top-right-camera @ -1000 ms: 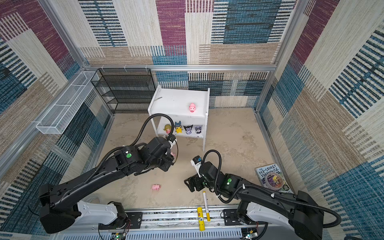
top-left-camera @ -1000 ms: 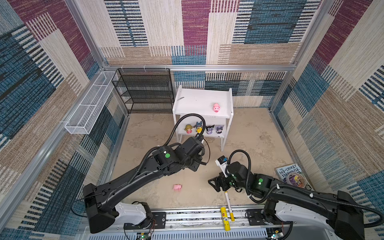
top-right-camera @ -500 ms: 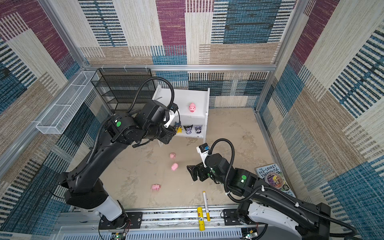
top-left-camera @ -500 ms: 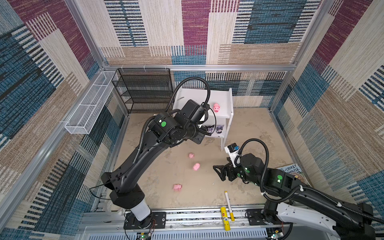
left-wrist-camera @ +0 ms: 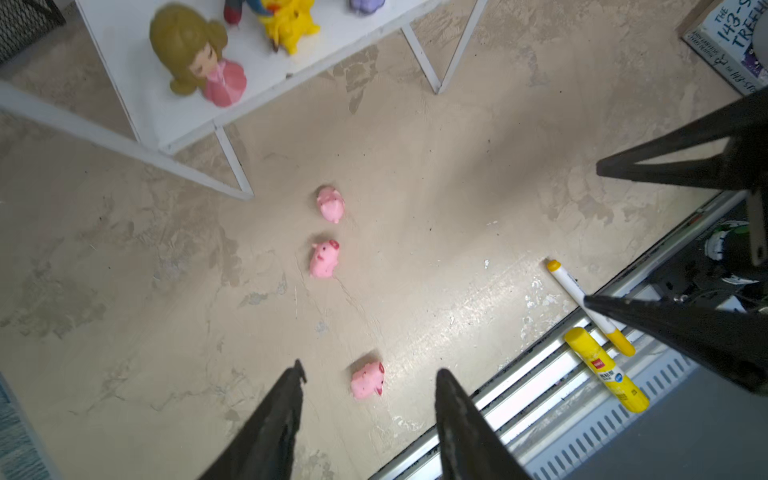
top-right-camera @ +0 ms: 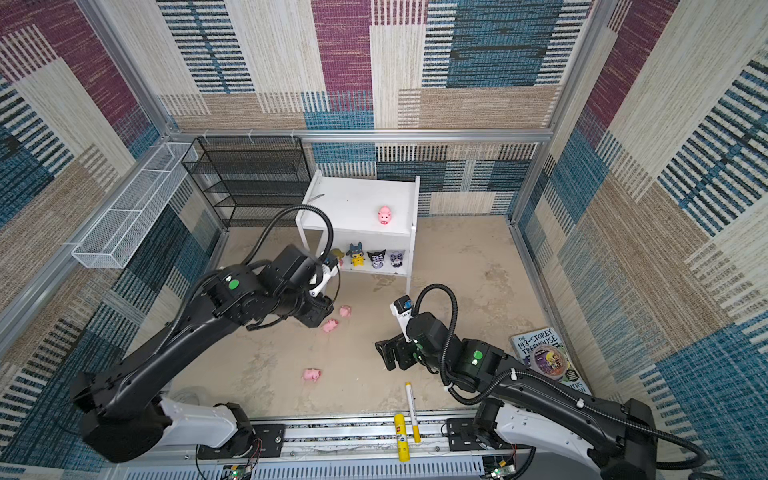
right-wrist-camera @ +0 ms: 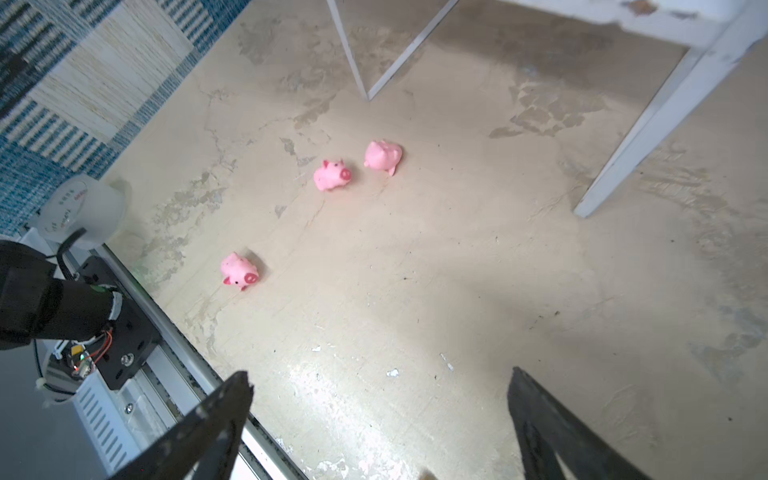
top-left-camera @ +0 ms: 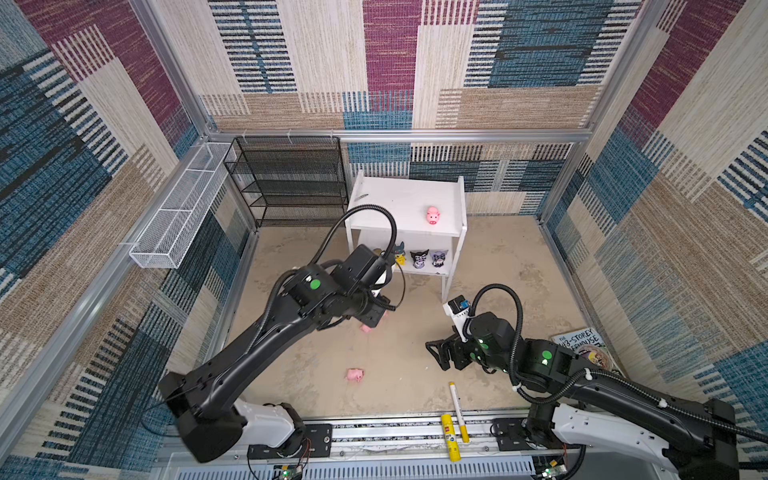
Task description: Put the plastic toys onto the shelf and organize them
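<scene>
Pink pigs (top-right-camera: 330, 325) loose on floor (top-right-camera: 457, 257), left fingers (left-wrist-camera: 274, 428) parted, empty above them, right fingers (right-wrist-camera: 208, 428) spread wide nearby

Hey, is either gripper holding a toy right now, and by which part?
Nothing is held. The left gripper and the right gripper both have open, empty jaws; three pink pigs lie loose on the floor.

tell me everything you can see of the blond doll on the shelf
The doll is a glossy, plastic-looking figurine with an oversized head, wavy dark-blond hair, a pale face and a pink dress. It stands on the lower board of the shelf, at the end of the row, beside the yellow figure. Nothing grips it.
</scene>
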Robot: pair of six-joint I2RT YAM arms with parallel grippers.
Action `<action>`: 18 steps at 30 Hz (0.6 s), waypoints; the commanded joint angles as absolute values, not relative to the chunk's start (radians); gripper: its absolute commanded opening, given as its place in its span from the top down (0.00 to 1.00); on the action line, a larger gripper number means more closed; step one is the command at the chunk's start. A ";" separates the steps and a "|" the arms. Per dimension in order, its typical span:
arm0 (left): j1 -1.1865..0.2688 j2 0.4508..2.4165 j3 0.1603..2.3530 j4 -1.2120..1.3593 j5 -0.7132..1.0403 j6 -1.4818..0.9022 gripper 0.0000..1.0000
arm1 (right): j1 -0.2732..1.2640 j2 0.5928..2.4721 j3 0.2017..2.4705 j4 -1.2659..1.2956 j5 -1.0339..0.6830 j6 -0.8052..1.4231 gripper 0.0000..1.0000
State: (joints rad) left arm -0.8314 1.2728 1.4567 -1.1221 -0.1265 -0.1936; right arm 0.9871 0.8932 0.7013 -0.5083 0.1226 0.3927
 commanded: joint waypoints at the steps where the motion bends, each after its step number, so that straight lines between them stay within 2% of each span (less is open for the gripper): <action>1: -0.830 1.092 1.204 -0.873 -0.156 -0.335 0.34 | 0.988 0.925 0.688 -0.410 0.068 0.399 0.03; 3: -0.827 0.990 1.049 -0.779 -0.156 -0.385 0.22 | 0.988 0.950 0.676 -0.376 0.047 0.394 0.03; 5: -0.821 0.957 0.955 -0.723 -0.161 -0.419 0.19 | 0.988 0.978 0.671 -0.349 0.039 0.392 0.04; 14: -0.809 1.023 0.789 -0.602 -0.169 -0.474 0.19 | 0.988 1.058 0.647 -0.274 -0.003 0.404 0.12; 18: -0.771 1.119 0.817 -0.546 -0.156 -0.459 0.20 | 0.987 1.075 0.637 -0.255 -0.003 0.399 0.18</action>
